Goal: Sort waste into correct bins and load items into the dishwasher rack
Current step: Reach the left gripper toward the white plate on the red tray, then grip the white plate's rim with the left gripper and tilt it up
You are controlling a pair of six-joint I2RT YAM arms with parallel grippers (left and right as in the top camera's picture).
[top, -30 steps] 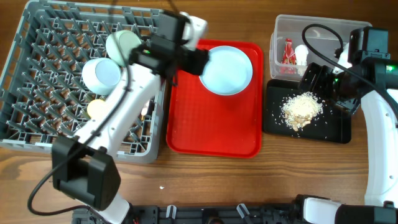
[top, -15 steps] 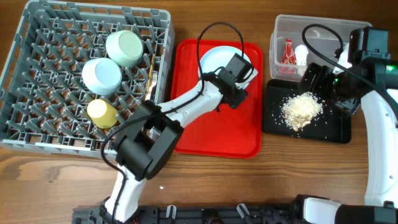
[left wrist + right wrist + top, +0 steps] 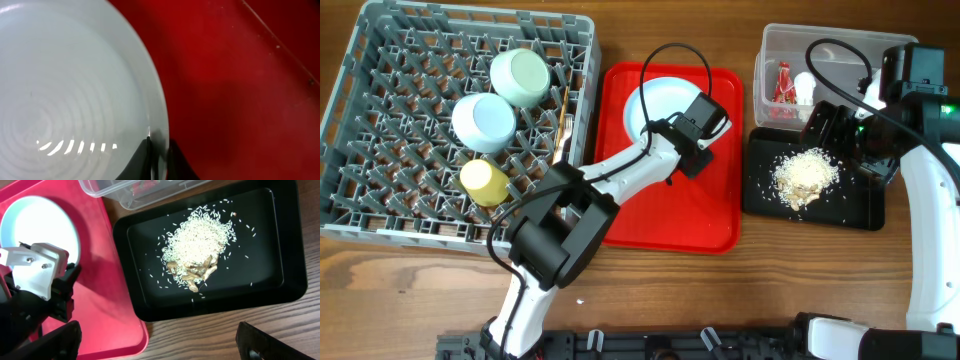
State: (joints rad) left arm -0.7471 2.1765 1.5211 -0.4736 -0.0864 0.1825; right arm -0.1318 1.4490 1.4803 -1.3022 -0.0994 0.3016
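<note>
- Left tool (image 3: pixel 159 151) is closed almost all the way, and the rim of the white plate (image 3: pixel 658 105) is pinched between its two dark fingers (image 3: pixel 144 159).
- Most of the white plate is seen to the left of this tool, over the red tray (image 3: pixel 650 215).
- Whether the white plate is lifted or lying flat on the red tray cannot be told.
- Well off to the left of this tool, the grey rack (image 3: pixel 380 215) is set on the counter (image 3: pixel 770 270).
- A pale green bowl (image 3: pixel 520 77), a pale blue bowl (image 3: pixel 483 122) and a yellow cup (image 3: pixel 483 180) are kept in the grey rack.
- Thin chopsticks (image 3: pixel 562 115) are laid along the side of the grey rack that is nearest to this tool.
- Right tool (image 3: pixel 828 128) is held wide open, and nothing is held in it.
- It is hung over a corner of the black tray (image 3: pixel 860 212).
- A pile of rice (image 3: pixel 805 178) is seen in the black tray, just beside this tool and lower down.
- The clear tub (image 3: pixel 790 42) is placed just past this tool, away from the robot.
- A red wrapper (image 3: pixel 783 83) and a white scrap (image 3: pixel 804 88) are seen inside the clear tub.
</note>
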